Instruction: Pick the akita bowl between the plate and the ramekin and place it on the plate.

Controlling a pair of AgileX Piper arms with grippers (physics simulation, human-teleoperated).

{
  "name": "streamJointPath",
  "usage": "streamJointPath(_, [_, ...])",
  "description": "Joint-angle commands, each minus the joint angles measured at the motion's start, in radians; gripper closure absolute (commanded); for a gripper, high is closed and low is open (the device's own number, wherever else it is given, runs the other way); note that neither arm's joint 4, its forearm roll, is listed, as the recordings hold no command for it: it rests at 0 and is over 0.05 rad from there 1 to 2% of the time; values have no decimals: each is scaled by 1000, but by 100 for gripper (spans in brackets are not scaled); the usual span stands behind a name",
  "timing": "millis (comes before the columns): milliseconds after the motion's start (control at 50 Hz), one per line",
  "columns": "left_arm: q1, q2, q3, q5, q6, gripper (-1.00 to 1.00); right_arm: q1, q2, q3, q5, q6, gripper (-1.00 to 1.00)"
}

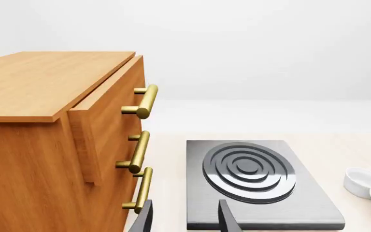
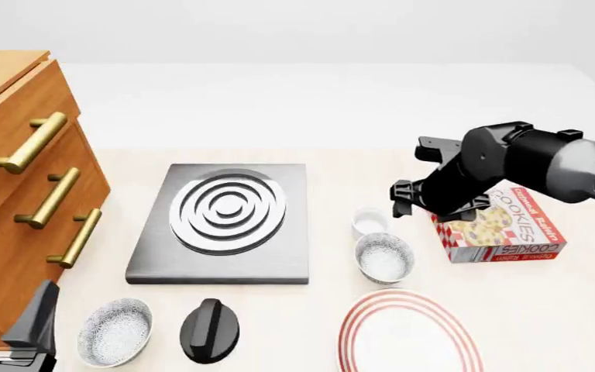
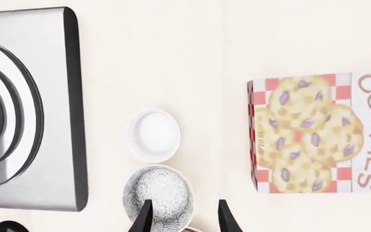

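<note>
The right gripper (image 3: 183, 215) hung with its two dark fingers spread apart, holding and touching nothing, above the small round akita bowl (image 2: 384, 256) with the speckled white-grey inside and dark grey rim. That bowl stood on the pale table (image 2: 545, 310) between the tiny plain white ramekin (image 2: 370, 222) and the large white plate (image 2: 409, 333) with thin red rings, just beside both. The left gripper (image 1: 184, 217) was likewise open and empty, low near the wooden drawer cabinet (image 2: 18, 178). There were two speckled bowls (the second bowl (image 2: 115, 332) sat near the left gripper), one ramekin, one plate, one grey square stove slab (image 2: 225, 223), one black knob (image 2: 210, 329), one red-checked cookie box (image 2: 504, 226), and three brass handles (image 2: 53, 195).
</note>
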Motion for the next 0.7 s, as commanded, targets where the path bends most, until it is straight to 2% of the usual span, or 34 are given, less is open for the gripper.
streamJointPath(20, [0,0,0,0,0,-100,7,31,32,-43,21,-100])
streamJointPath(140, [0,0,0,0,0,-100,-20,27,49,-48,-5,-100])
streamJointPath(340, [0,0,0,0,0,-100,-5,39,86,-84,17,-100])
streamJointPath(380, [0,0,0,0,0,-100,-13,42,91,-91,2,-100])
streamJointPath(440, [0,0,0,0,0,-100,0,59,99,-105,17,-100])
streamJointPath(700, [0,0,0,0,0,-100,8,81,138,-148,11,-100])
